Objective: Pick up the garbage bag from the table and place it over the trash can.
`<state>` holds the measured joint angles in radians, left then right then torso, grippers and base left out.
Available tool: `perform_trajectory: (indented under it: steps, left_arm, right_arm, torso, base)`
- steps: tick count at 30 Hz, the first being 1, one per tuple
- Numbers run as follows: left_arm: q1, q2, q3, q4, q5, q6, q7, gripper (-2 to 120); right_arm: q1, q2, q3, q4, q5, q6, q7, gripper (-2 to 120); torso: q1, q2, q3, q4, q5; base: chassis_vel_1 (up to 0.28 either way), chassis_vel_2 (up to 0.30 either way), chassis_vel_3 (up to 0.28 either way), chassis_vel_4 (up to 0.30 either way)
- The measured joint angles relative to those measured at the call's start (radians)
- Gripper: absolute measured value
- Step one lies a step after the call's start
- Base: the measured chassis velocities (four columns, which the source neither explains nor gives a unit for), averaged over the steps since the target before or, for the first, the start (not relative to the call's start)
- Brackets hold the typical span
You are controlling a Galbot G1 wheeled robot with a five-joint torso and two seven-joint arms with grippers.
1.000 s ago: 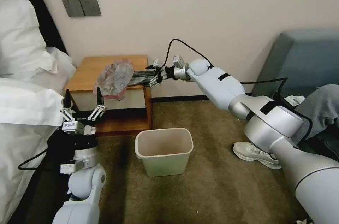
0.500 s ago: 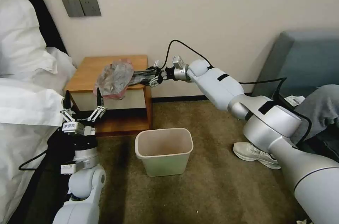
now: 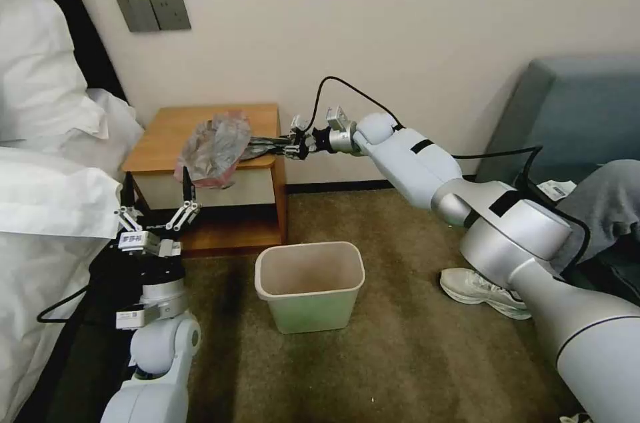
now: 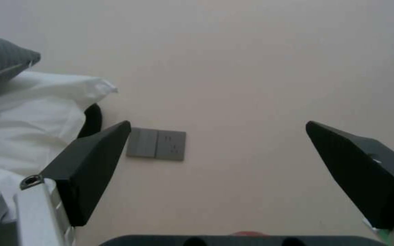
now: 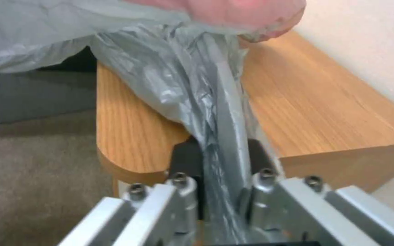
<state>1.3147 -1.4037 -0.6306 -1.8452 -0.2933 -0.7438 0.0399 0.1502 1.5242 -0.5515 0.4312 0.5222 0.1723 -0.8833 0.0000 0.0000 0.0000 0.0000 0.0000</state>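
The crinkly grey garbage bag (image 3: 217, 146) with a pinkish-red band lies on the wooden table (image 3: 167, 126), drooping over its front edge. My right gripper (image 3: 267, 141) reaches in from the right and is shut on the bag's twisted grey end (image 5: 217, 136), right at the table's corner. The pale cream-green trash can (image 3: 310, 284) stands open on the carpet below, in front of the table. My left gripper (image 3: 157, 189) is held upright, low at the left beside the bed, open, with nothing between its fingers (image 4: 92, 167).
A bed with white bedding (image 3: 47, 163) fills the left side. A grey wall switch plate (image 3: 153, 12) sits above the table. At the right are a blue-grey armchair (image 3: 573, 109) and a white shoe (image 3: 483, 291) on the brown carpet.
The right gripper's fingers have closed from spread to pinched on the bag's end. The bag's near end is now drawn into a thin strand. The left arm has stayed put.
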Motion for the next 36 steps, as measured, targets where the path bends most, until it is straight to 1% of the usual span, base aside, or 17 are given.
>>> perform_trajectory:
  steps: [2, 3, 4, 12, 19, 21, 23, 24, 25, 27, 28, 31, 32, 34, 35, 36]
  left_arm:
    - [0.000, -0.001, 0.001, 0.002, 0.001, 0.000, 0.000, 96]
    - [0.000, -0.001, 0.001, 0.002, 0.001, 0.000, 0.000, 96]
    - [0.000, -0.002, 0.002, 0.003, 0.002, 0.000, 0.000, 96]
    - [-0.002, -0.002, 0.003, 0.009, 0.003, -0.003, 0.000, 96]
    - [-0.004, 0.002, -0.008, 0.009, -0.004, -0.003, -0.004, 96]
    - [-0.005, 0.002, -0.010, 0.008, -0.007, -0.003, -0.004, 96]
    - [-0.005, 0.005, -0.015, 0.000, -0.016, 0.001, -0.006, 96]
    - [-0.005, 0.005, -0.015, 0.000, -0.016, 0.001, -0.006, 96]
    - [-0.006, 0.006, -0.018, -0.004, -0.020, 0.004, -0.007, 96]
    - [-0.006, 0.007, -0.026, -0.017, -0.033, 0.012, -0.018, 96]
    - [-0.006, 0.007, -0.026, -0.017, -0.033, 0.012, -0.018, 96]
    - [-0.002, 0.009, -0.035, -0.048, -0.063, 0.032, -0.027, 96]
    - [-0.002, 0.009, -0.035, -0.048, -0.063, 0.032, -0.027, 96]
    - [-0.001, 0.012, -0.038, -0.068, -0.076, 0.044, -0.031, 96]
    - [-0.001, 0.012, -0.038, -0.068, -0.076, 0.044, -0.031, 96]
    - [-0.002, 0.015, -0.039, -0.078, -0.081, 0.051, -0.033, 96]
  right_arm:
    - [0.000, -0.004, -0.002, 0.005, 0.000, 0.000, -0.004, 3]
    - [0.000, -0.004, -0.002, 0.005, 0.000, 0.000, -0.004, 3]
    - [0.000, -0.007, -0.004, 0.009, 0.001, -0.001, -0.007, 0]
    - [-0.007, -0.043, -0.005, 0.054, 0.015, -0.003, -0.017, 0]
    - [-0.026, -0.117, 0.050, 0.144, 0.059, 0.009, -0.048, 0]
    - [-0.027, -0.126, 0.054, 0.151, 0.069, 0.011, -0.050, 0]
    - [-0.030, -0.165, 0.071, 0.194, 0.100, 0.013, -0.056, 0]
    - [-0.030, -0.165, 0.071, 0.194, 0.100, 0.013, -0.056, 0]
    - [-0.034, -0.193, 0.075, 0.231, 0.114, 0.010, -0.061, 0]
    - [-0.054, -0.270, 0.064, 0.345, 0.163, -0.015, -0.058, 0]
    - [-0.054, -0.270, 0.064, 0.345, 0.163, -0.015, -0.058, 0]
    - [-0.109, -0.363, 0.053, 0.494, 0.209, -0.038, -0.027, 0]
    - [-0.109, -0.363, 0.053, 0.494, 0.209, -0.038, -0.027, 0]
    - [-0.159, -0.412, 0.054, 0.592, 0.229, -0.043, 0.006, 0]
    - [-0.159, -0.412, 0.054, 0.592, 0.229, -0.043, 0.006, 0]
    - [-0.191, -0.435, 0.060, 0.643, 0.237, -0.044, 0.024, 0]
  torso:
    - [0.000, 0.000, 0.000, 0.0000, 0.0000]
    - [0.000, 0.000, 0.000, 0.0000, 0.0000]
    - [0.000, 0.000, 0.000, 0.0001, 0.0000]
    - [0.000, 0.000, 0.000, 0.0001, 0.0001]
    - [0.000, 0.000, 0.000, 0.0000, 0.0001]
    - [0.000, 0.000, 0.000, 0.0001, 0.0001]
    - [0.000, 0.000, 0.000, -0.0001, 0.0001]
    - [0.000, 0.000, 0.000, -0.0001, 0.0001]
    - [0.000, 0.000, 0.000, 0.0000, 0.0001]
    - [0.000, 0.000, 0.000, 0.0000, 0.0001]
    - [0.000, 0.000, 0.000, 0.0000, 0.0001]
    - [0.000, 0.000, 0.000, -0.0004, 0.0003]
    - [0.000, 0.000, 0.000, -0.0004, 0.0003]
    - [0.000, 0.000, 0.000, -0.0002, 0.0002]
    - [0.000, 0.000, 0.000, -0.0002, 0.0002]
    - [0.000, 0.000, 0.000, 0.0000, 0.0003]
  base:
    - [0.000, 0.000, 0.000, 0.000]
    - [0.000, 0.000, 0.000, 0.000]
    - [0.000, 0.000, 0.000, 0.000]
    - [0.000, 0.000, 0.000, 0.000]
    - [0.000, 0.000, 0.000, 0.000]
    - [0.000, 0.000, 0.000, 0.000]
    - [0.000, 0.000, 0.000, 0.000]
    - [0.000, 0.000, 0.000, 0.000]
    - [0.000, 0.000, 0.000, 0.000]
    - [0.000, 0.000, 0.000, 0.000]
    - [0.000, 0.000, 0.000, 0.000]
    - [0.000, 0.000, 0.000, 0.000]
    - [0.000, 0.000, 0.000, 0.000]
    - [0.000, 0.000, 0.000, 0.000]
    - [0.000, 0.000, 0.000, 0.000]
    - [0.000, 0.000, 0.000, 0.000]
